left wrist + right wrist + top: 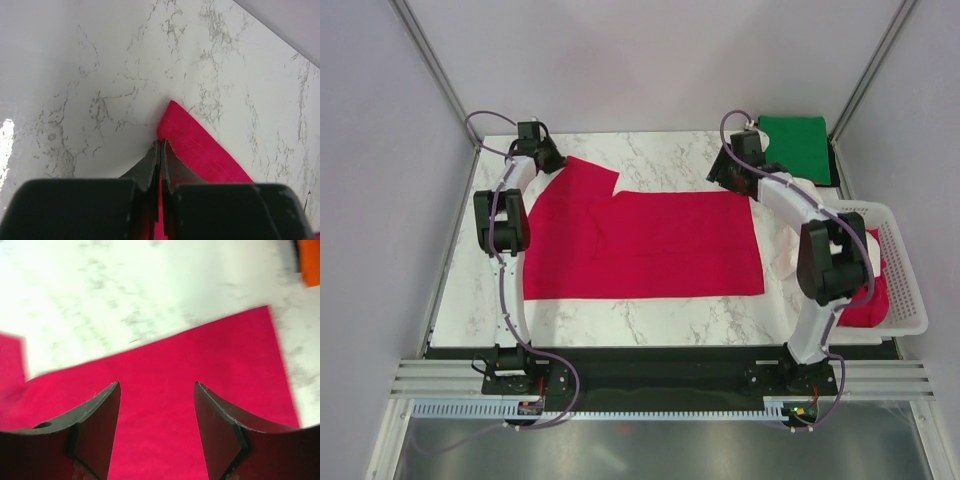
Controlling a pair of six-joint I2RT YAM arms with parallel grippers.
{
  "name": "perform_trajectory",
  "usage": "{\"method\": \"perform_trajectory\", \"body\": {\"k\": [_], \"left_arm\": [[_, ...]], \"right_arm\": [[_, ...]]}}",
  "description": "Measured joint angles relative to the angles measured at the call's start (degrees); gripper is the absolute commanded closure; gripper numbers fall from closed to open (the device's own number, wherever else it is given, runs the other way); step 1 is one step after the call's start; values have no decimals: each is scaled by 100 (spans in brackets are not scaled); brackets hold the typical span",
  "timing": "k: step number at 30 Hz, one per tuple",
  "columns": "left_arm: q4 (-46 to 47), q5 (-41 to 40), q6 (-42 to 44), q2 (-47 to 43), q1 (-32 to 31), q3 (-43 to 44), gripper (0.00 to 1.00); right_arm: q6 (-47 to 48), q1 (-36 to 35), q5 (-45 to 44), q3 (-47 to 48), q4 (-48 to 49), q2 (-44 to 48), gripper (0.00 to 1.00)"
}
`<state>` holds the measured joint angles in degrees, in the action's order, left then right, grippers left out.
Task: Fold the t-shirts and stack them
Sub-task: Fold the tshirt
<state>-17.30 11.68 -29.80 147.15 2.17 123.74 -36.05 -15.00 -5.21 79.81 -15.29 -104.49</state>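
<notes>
A large crimson-red t-shirt [650, 245] lies spread flat on the marble table [650, 150]. My left gripper [552, 160] is at the shirt's far-left sleeve corner. In the left wrist view the gripper [160, 142] is shut, with the red sleeve hem [200, 150] pinched between its jaws. My right gripper [725, 178] is open over the shirt's far-right edge. In the right wrist view it [157, 385] hovers above the red cloth [165, 365], holding nothing. A folded green t-shirt [795, 147] lies at the back right corner.
A white slotted basket [905, 290] stands at the right edge with another red shirt [868, 300] in it. White cloth [785, 250] lies by the right arm. An orange patch [310, 260] shows at the top right of the right wrist view.
</notes>
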Motion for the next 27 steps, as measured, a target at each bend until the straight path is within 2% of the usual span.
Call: {"method": "perform_trajectory", "body": {"k": [4,10,15,21,24,27], "left_arm": [[48,-4,-39,-17,2,-42,98],[68,0,-46,-17,2,-50,98],[74,2,-48,-17,2,-52,98],[76,4,-50,-20,2,-57,98],[83,9,-50,-20,9,-61,98],[103,13,-55,-20,11,-68,98]], "right_arm": [[208,315,-546,1167,-914,-1237,30],[444,564,-1025,2006,-1692,-2140,32],[553,748,-1196,2347,-1860,-2409,32],[612,855,-1290,2605,-1899,-2640,37],[605,846,-1244,2656,-1891,-2758,43],[601,835,-1176,2653,-1845,-2761,52]]}}
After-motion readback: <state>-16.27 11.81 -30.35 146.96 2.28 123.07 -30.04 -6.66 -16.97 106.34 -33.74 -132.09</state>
